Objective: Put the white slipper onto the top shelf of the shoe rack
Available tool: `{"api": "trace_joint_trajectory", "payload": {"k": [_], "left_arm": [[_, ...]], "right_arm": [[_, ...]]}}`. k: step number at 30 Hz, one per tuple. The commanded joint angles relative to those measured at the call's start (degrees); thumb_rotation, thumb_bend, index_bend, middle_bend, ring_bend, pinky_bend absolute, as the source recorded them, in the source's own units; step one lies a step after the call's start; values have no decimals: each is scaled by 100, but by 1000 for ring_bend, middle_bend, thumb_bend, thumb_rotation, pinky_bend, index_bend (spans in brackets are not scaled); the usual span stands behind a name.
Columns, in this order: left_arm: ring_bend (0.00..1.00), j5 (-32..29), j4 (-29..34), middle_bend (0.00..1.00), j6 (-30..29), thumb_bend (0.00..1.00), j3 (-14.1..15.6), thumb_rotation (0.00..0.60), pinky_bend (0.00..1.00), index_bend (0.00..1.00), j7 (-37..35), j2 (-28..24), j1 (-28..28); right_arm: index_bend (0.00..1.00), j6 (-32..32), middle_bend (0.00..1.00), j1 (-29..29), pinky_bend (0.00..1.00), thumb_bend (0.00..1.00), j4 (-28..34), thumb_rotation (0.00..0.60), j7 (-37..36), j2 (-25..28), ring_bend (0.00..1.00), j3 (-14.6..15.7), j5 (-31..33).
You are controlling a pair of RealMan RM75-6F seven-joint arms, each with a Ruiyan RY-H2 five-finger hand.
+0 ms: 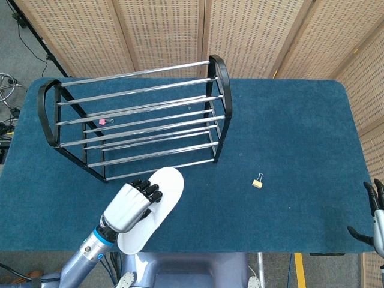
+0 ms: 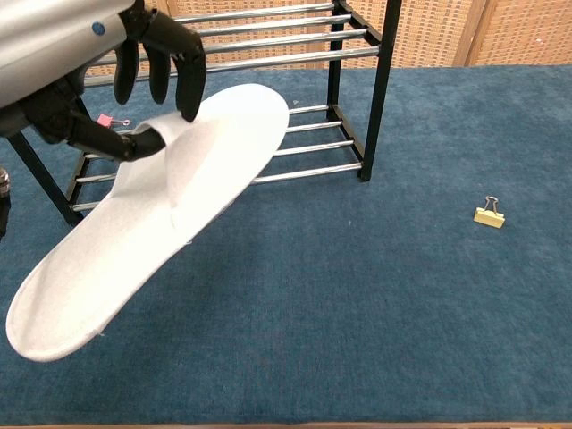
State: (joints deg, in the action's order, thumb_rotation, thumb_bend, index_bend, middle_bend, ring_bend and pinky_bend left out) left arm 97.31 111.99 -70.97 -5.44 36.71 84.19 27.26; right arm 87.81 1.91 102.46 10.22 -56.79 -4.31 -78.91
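My left hand point(image 1: 130, 204) point(image 2: 85, 63) grips the white slipper point(image 1: 157, 207) point(image 2: 161, 210) by its strap and holds it in the air, toe pointing toward the rack. The slipper hangs just in front of the black shoe rack point(image 1: 217, 75) point(image 2: 377, 85) with chrome bars, below its top shelf point(image 1: 138, 84). In the chest view the slipper tilts, heel low at the near left. My right hand point(image 1: 375, 216) shows only at the right edge of the head view, fingers spread, holding nothing.
A yellow binder clip point(image 1: 257, 181) point(image 2: 488, 214) lies on the blue table cloth point(image 1: 288, 132) right of the rack. A small pink clip point(image 1: 102, 122) point(image 2: 105, 121) lies under the rack. Woven screens point(image 1: 258, 36) stand behind the table.
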Motion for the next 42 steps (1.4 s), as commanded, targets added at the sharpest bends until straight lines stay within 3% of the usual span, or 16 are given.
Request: {"api": "trace_joint_trajectory", "payload": {"k": [1, 11, 42], "left_arm": [[506, -85, 134, 545, 121, 444, -231, 600, 587, 644, 221, -21, 157], [506, -545, 55, 544, 176, 440, -778, 600, 587, 644, 618, -7, 439], [509, -2256, -1038, 547, 496, 439, -1576, 600, 587, 651, 736, -45, 1201]], "right_arm": [[0, 10, 0, 9, 0, 0, 3, 600, -31, 15, 0, -1, -2], [0, 18, 0, 19, 0, 0, -3, 600, -105, 48, 0, -13, 13], [0, -63, 0, 11, 0, 0, -17, 600, -455, 170, 0, -23, 7]]}}
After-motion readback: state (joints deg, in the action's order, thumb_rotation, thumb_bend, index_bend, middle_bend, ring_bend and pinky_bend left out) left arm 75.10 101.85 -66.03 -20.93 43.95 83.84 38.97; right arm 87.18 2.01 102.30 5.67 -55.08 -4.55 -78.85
